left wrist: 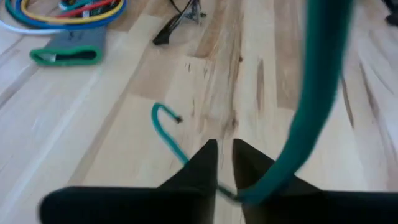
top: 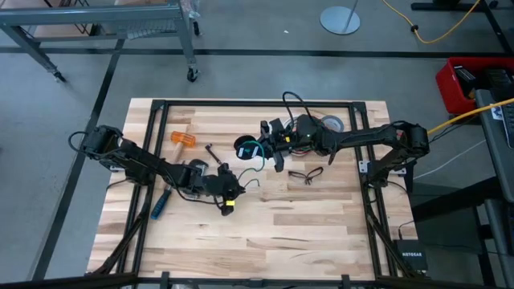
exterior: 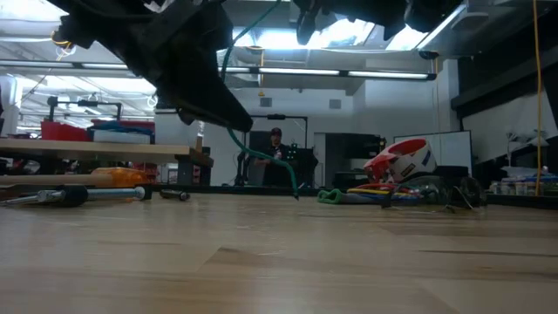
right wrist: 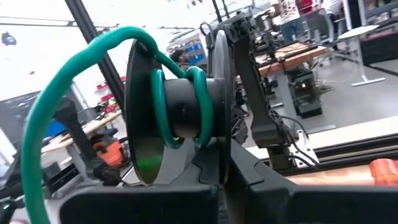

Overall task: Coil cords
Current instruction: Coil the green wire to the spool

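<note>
Teal cord [left wrist: 311, 118] runs beside the slightly parted left end effector [left wrist: 225, 163]; closed right end effector [right wrist: 217, 171] holds its spool [right wrist: 177, 112]

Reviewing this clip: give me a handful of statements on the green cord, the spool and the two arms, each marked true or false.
1. The green cord is wound around a black spool held in the right gripper. True.
2. The cord's free end lies on the wooden table. True.
3. The left gripper is far from the cord. False: the cord passes right beside its jaws, which stand slightly apart.
4. The thin black cord is already on the spool. False: it lies loose on the table near the right arm.
5. An orange-headed mallet lies on the table. True.
</note>
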Controlling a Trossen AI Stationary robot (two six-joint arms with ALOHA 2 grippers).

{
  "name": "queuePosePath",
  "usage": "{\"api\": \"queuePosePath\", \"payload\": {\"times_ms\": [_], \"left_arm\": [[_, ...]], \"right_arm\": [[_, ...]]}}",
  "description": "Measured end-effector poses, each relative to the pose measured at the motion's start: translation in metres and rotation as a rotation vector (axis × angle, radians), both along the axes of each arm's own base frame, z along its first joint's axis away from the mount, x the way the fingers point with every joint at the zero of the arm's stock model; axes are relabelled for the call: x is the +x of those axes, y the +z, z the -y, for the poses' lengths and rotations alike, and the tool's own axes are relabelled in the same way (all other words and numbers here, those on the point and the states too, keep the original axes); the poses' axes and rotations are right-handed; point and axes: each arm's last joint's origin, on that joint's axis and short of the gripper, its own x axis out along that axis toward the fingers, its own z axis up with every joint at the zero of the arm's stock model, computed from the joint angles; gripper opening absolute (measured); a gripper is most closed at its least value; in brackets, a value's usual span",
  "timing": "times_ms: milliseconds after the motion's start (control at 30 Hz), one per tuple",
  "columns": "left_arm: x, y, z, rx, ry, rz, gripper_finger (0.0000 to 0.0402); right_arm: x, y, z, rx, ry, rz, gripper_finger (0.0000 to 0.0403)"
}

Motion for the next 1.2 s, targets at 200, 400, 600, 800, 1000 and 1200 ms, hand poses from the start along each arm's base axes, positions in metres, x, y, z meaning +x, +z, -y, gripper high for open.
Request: {"api": "queuePosePath", "payload": {"times_ms": [200,400,600,800,1000,1200], "left_arm": [[-0.004,-0.005,0.003,-0.065,0.035,-0.053,0.0109],[-0.013,-0.014,0.005,-0.074,0.06,-0.163,0.0125],[-0.01,-0.01,0.006,-0.078,0.083,-0.093,0.0105],[-0.001,0.004,0.012,-0.094,0.029,0.073,0.0089],[0.002,0.012,0.017,-0.071,-0.031,0.163,0.0086],[0.002,0.012,0.017,-0.089,-0.021,0.165,0.0086]], "right_arm": [[-0.001,0.0,0.006,-0.009,0.04,-0.001,0.0003],[-0.003,-0.001,0.009,-0.023,0.088,-0.003,0.0003],[-0.003,-0.006,0.007,-0.095,0.161,-0.034,0.0003],[-0.003,-0.023,0.007,-0.175,0.176,-0.156,0.0003],[-0.004,-0.032,0.006,-0.229,0.187,-0.22,0.0003],[-0.005,-0.036,0.008,-0.314,0.145,-0.24,0.0003]]}}
